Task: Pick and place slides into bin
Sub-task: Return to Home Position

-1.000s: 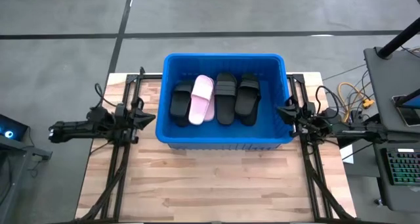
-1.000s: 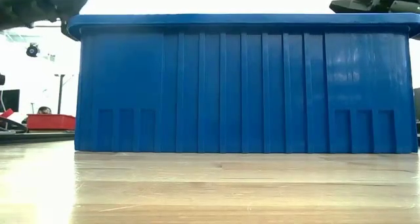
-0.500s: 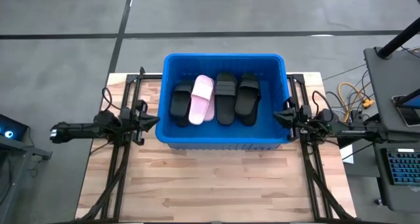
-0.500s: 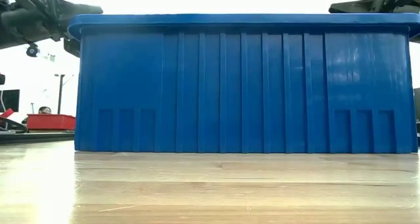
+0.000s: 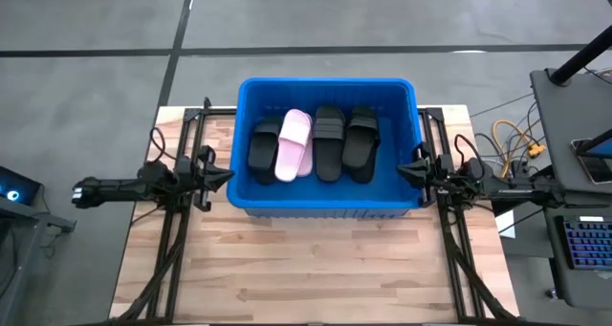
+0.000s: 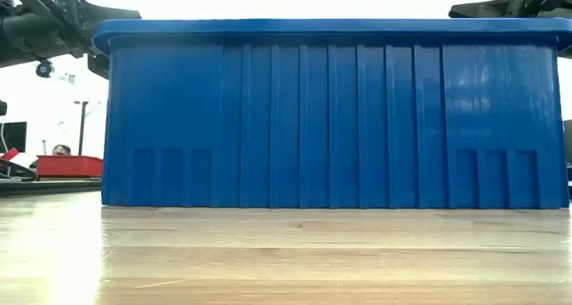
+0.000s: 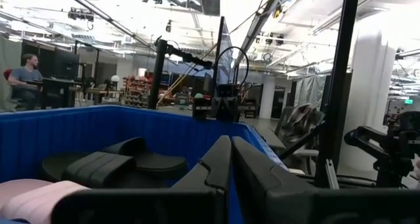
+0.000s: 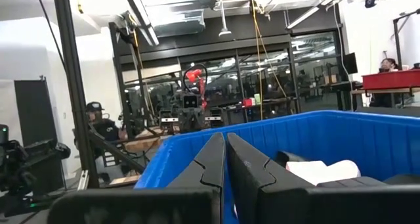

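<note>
- Slides (image 5: pixel 329 142) lie inside the bin (image 5: pixel 325 81), side by side along its floor, straps up; none shows on the bare table (image 5: pixel 316 269), so the picking looks finished
- From above, one black slide (image 5: pixel 263 146) lies at the left end of the row and two more black ones sit at the right end, touching each other; the pale pink slide (image 5: pixel 293 144) lies between, leaning on the left black one; a second pink edge seems to peek from beneath it, though I cannot tell whether that is its mate
- The bin stands on the far half of the table, midway between the arms; the low view gives only its ribbed front wall, so its contents are hidden there
- The left gripper (image 5: pixel 222 176) hovers just outside the bin's left wall at about rim height, its fingers (image 7: pixel 210 168) pressed together on nothing; its wrist view looks over the rim at pink and black slides
- The right gripper (image 5: pixel 405 168) mirrors it just beside the right wall, its fingers (image 8: pixel 207 161) likewise closed and empty
- Both grippers point inward yet stay outside the walls; this suits arms parking with no load to carry, and I judge little risk to the bin or its contents from here
</note>
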{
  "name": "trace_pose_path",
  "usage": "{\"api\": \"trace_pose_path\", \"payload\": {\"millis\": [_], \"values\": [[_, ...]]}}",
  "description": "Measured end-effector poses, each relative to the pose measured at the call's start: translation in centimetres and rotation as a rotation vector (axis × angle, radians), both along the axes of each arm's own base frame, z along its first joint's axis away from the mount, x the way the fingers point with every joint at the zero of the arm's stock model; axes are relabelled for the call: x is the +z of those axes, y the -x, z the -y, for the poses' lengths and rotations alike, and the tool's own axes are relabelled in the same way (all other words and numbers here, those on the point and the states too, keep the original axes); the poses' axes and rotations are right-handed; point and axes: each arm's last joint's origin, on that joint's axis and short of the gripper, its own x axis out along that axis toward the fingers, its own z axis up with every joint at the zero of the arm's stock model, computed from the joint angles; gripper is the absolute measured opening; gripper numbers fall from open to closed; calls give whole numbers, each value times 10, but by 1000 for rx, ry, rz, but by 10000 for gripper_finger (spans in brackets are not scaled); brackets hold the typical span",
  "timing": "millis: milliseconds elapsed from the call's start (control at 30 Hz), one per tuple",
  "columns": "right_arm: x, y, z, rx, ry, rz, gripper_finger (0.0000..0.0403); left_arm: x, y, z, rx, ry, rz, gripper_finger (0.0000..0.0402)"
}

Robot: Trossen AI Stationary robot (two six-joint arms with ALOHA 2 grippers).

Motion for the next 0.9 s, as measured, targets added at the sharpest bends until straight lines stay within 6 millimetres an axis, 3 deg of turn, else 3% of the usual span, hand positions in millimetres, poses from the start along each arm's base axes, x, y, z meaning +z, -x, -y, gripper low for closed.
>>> {"api": "trace_pose_path", "payload": {"millis": [267, 900], "values": [[7, 1, 0, -6, 9, -1, 9, 0, 0, 0, -1, -1, -4, 0], [46, 11, 0, -4, 17, 124, 9, -1, -1, 0, -1, -2, -6, 0]]}}
